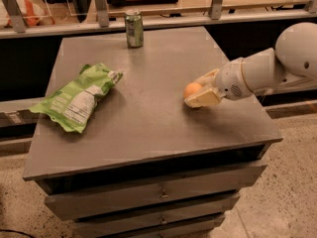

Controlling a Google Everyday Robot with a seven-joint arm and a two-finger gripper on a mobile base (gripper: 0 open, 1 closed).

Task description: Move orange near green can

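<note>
The orange (191,89) sits at the right side of the grey tabletop (148,118), between the two pale fingers of my gripper (199,89). One finger (207,77) is behind the fruit and the other (202,100) is in front of it. The gripper is closing around the orange, low at the tabletop. The arm reaches in from the right. The green can (133,29) stands upright near the table's back edge, left of centre, far from the orange.
A crinkled green chip bag (77,97) lies flat on the left side of the table. A rail with metal posts (101,4) runs behind the back edge. Drawers (158,195) sit below the tabletop.
</note>
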